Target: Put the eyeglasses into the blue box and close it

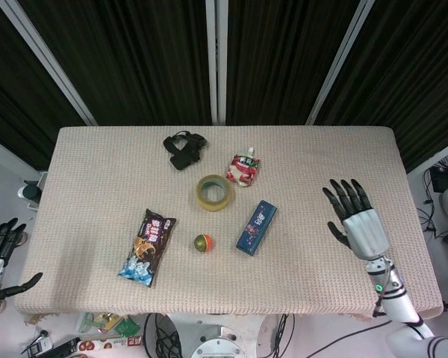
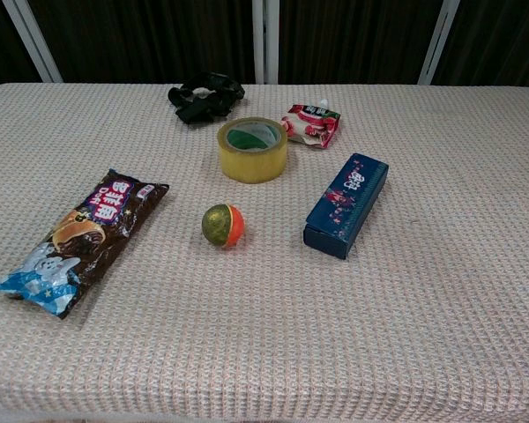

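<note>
Hands first, from left to right. Left hand (image 1: pixel 0 257) hangs off the table's (image 1: pixel 97 156) left edge, fingers spread, holding nothing. Blue box (image 1: pixel 255 227) lies shut near the middle, its long side pointing up and a bit right. Right hand (image 1: pixel 356 224) floats right of the box, fingers spread and empty, now farther off. No eyeglasses can be seen outside the box.
</note>
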Tool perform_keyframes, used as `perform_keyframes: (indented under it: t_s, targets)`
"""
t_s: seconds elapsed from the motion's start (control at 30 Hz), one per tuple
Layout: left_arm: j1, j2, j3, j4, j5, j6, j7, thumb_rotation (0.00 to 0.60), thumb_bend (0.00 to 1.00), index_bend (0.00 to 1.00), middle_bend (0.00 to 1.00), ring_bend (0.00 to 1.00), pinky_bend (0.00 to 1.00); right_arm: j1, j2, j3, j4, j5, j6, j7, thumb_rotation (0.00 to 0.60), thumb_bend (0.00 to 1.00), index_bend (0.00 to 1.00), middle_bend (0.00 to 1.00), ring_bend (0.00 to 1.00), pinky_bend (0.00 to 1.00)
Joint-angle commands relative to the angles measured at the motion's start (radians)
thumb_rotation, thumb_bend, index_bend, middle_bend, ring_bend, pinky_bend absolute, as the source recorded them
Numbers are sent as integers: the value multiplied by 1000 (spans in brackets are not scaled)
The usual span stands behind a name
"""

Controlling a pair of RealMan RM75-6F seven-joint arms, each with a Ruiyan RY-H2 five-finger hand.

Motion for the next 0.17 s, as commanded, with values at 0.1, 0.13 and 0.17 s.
perform_keyframes:
  t_s: [0.1,0.13,0.17]
  targets:
    - [1,16,1,-29,9,6,25,450,150,26,16,57,193,-183,268,-23,-276,153,8,-102,600,204,0,0,0,0]
    - [0,18,1,-33,10,5,28,452,150,26,16,57,193,-190,273,-21,-277,156,10,-101,600,204,0,0,0,0]
    - [0,21,2,-37,10,4,31,452,150,26,16,57,193,-195,277,-18,-279,160,9,-99,600,204,0,0,0,0]
